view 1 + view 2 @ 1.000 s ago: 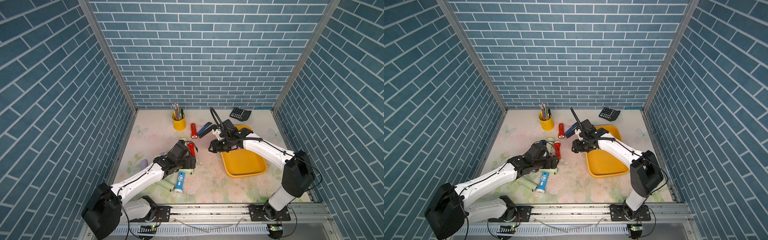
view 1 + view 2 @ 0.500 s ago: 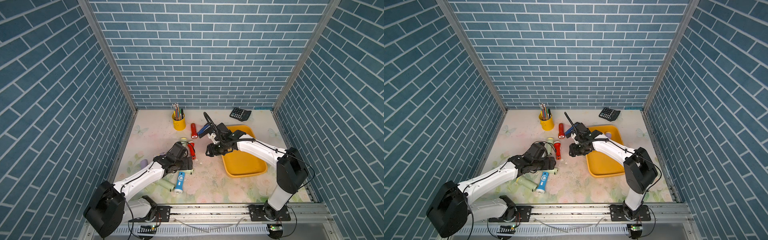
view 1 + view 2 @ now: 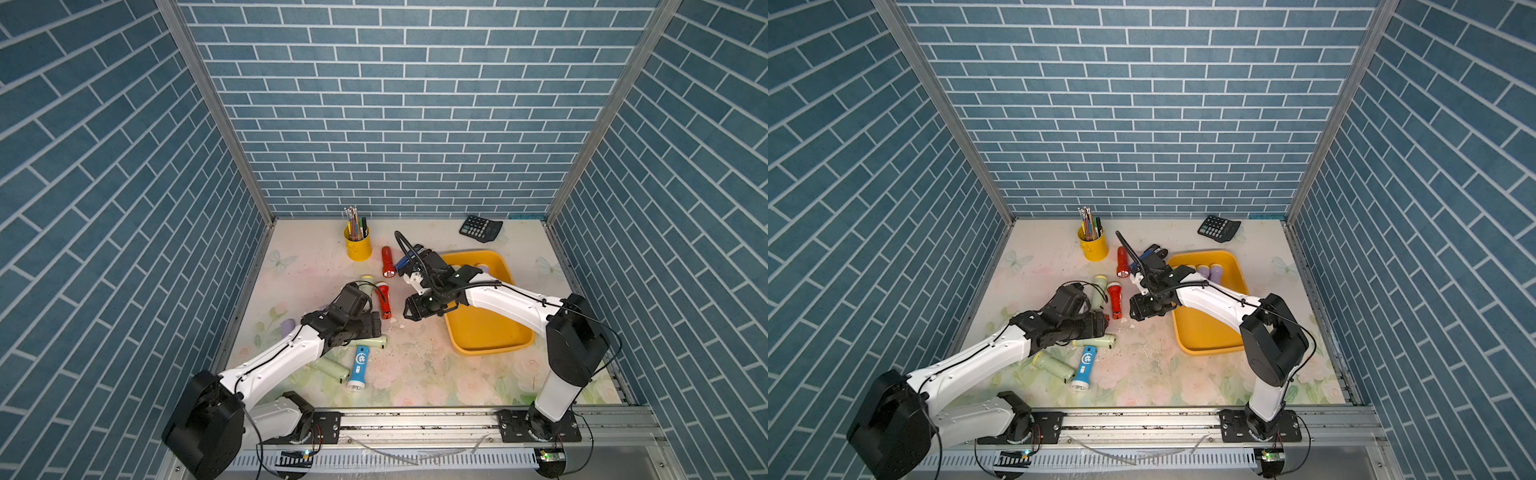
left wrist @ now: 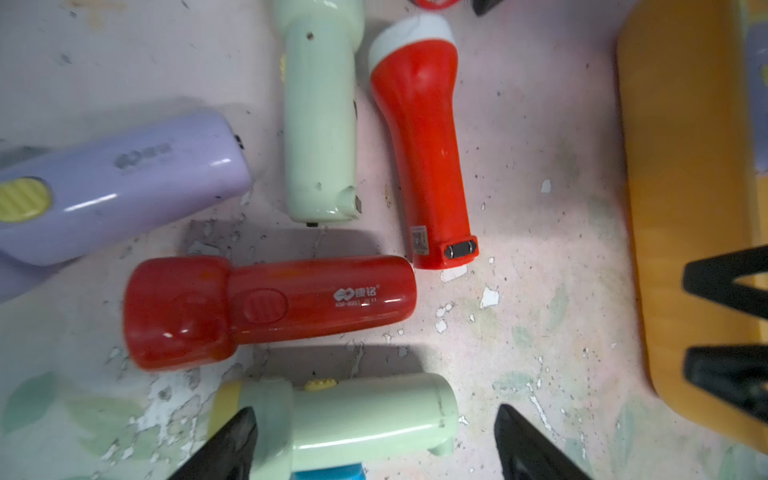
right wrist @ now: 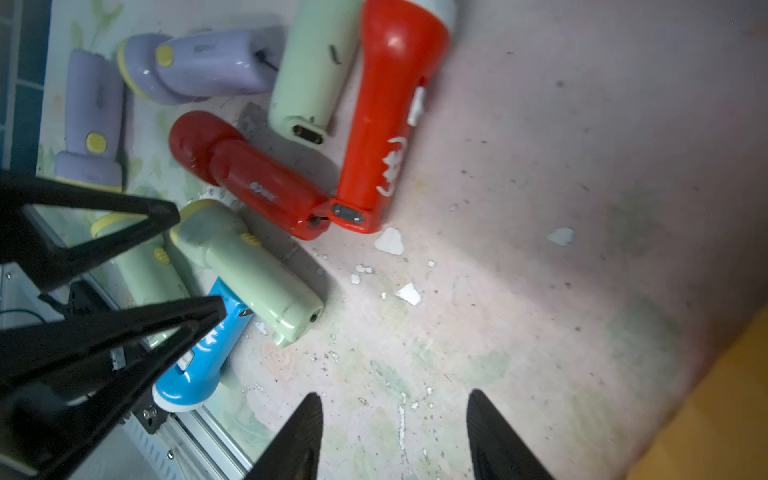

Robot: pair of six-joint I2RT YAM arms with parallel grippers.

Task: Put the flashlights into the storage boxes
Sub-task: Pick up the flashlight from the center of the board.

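**A:** Where is the shallow yellow plastic tray in the top views?

**B:** In both top views it lies on the floral-printed table, toward the right edge. In a top view, two lilac flashlights lie side by side at its far end, partly behind the right arm.

**A:** And the loose ones?

**B:** Most are clustered toward the left edge, among them a blue plastic flashlight nearest the front edge. A small red flashlight lies apart, near the yellow pen cup at the far edge.

**A:** The hands?

**B:** The left hand hangs low over the cluster. The right hand hovers between the cluster and the tray, close to the tray's left rim.

**A:** What does the left wrist view show?

**B:** The left hand's fingers are spread wide. A pale green flashlight lies lengthwise between them, but I cannot tell whether they touch it. Just past it lies a dark red flashlight. Its tail meets the tail of an orange-red flashlight that has a white head.

**A:** And the right wrist view?

**B:** The right hand's fingers are moderately apart with only bare table between them, so it holds nothing. A corner of the tray shows beside them.
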